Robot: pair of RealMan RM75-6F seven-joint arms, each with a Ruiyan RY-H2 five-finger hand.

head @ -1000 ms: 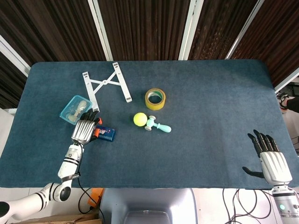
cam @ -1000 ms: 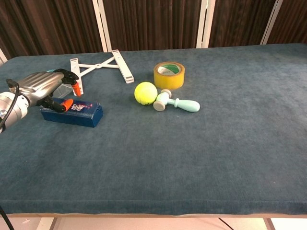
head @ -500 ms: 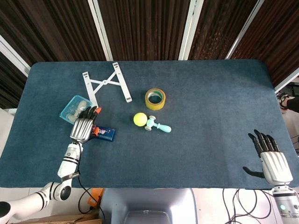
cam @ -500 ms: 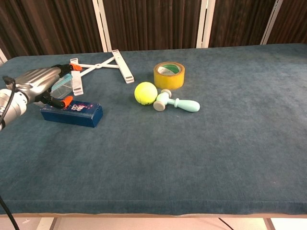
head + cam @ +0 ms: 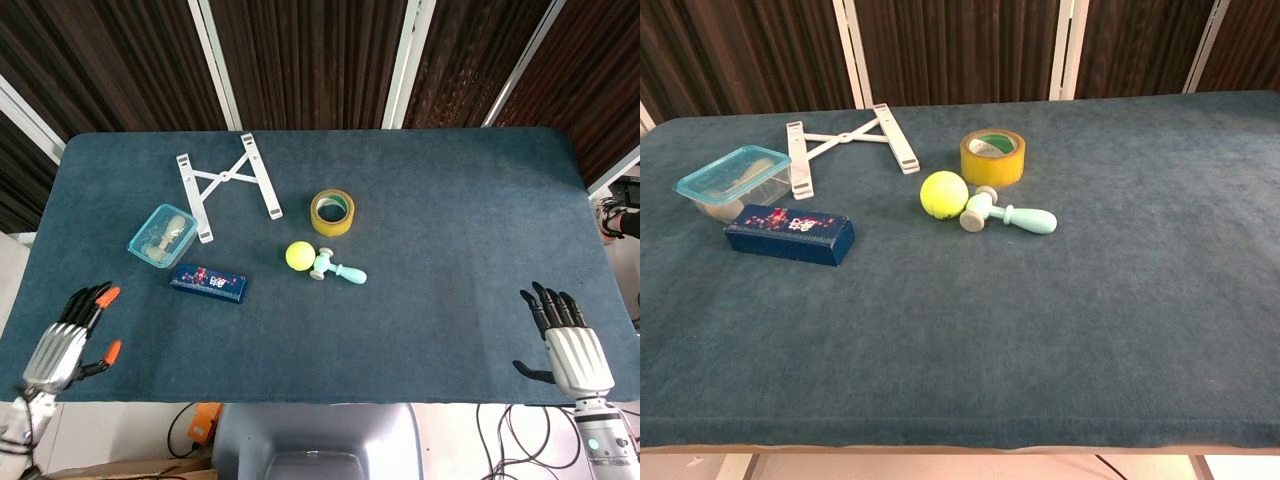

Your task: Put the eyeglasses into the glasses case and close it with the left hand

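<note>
Head view: the closed dark blue rectangular glasses case [image 5: 208, 283] lies flat left of centre, long axis left-right, slightly tilted. Left hand [image 5: 62, 345] and right hand [image 5: 566, 342] are spread and empty above the near table [image 5: 450, 230] corners. Chest view: the case sits beside a clear teal-lidded plastic box [image 5: 733, 182] (neither hand visible here).

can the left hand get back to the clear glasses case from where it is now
Probably yes. The left hand is open above the table's near left edge, and only bare cloth lies between it and the glasses case. The blue box lies off to the right, clear of that path.
</note>
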